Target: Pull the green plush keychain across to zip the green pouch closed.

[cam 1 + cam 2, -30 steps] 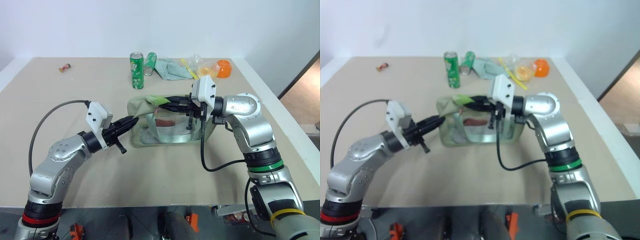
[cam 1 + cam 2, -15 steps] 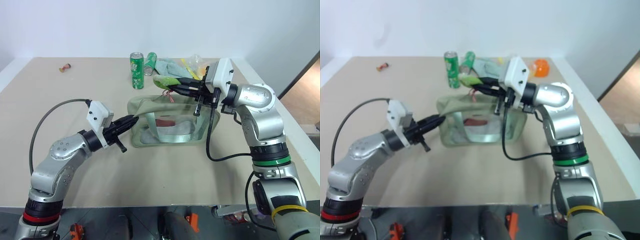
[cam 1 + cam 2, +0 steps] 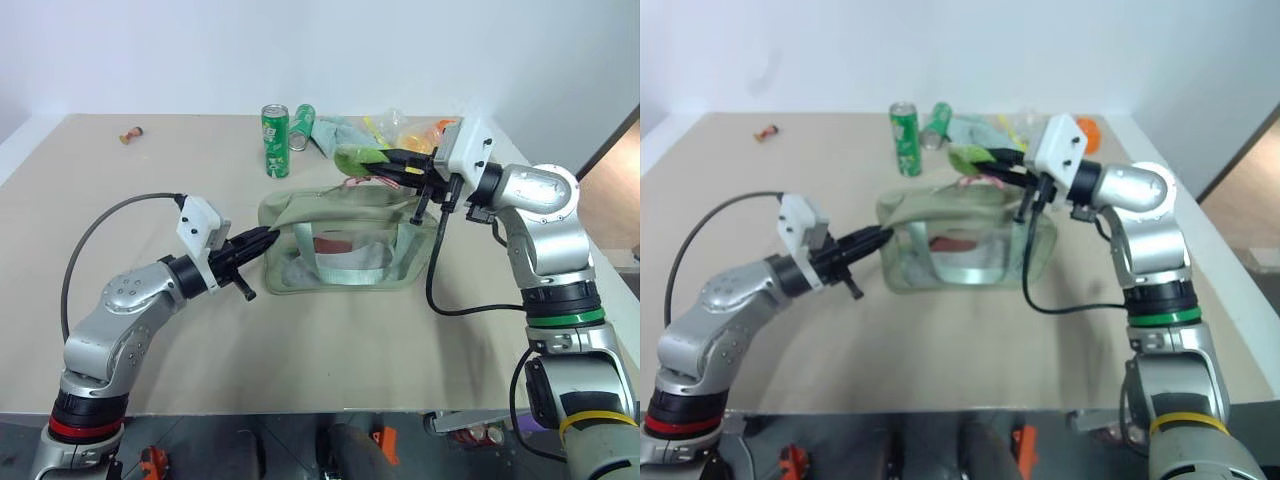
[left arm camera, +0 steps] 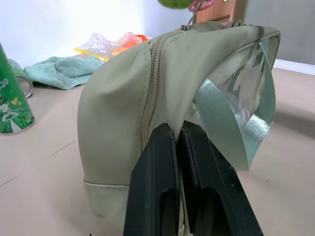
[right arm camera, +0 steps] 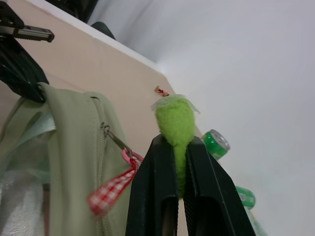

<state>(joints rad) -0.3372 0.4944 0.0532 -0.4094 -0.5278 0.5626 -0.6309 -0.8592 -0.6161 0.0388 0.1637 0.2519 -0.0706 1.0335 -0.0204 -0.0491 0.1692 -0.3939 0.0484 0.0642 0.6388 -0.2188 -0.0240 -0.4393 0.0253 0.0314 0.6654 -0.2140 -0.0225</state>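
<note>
zip about half drawn: right gripper (image 5: 178, 147) clamped on green plush keychain (image 5: 175, 129) above green pouch (image 3: 340, 240); left gripper (image 3: 268, 238) pinching pouch's end. remaining stretch left to close.

Green pouch (image 3: 345, 240): boxy, pale sage fabric, clear sides, pale straps; upright on counter (image 3: 300, 350), zipper along top. Green plush keychain (image 3: 352, 160): lime fuzzy, raised above pouch's far top edge, joined to zipper pull by pink cord.

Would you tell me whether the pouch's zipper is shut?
The pouch zipper is shut from the left gripper end up to the slider; beyond that, cannot tell.
</note>
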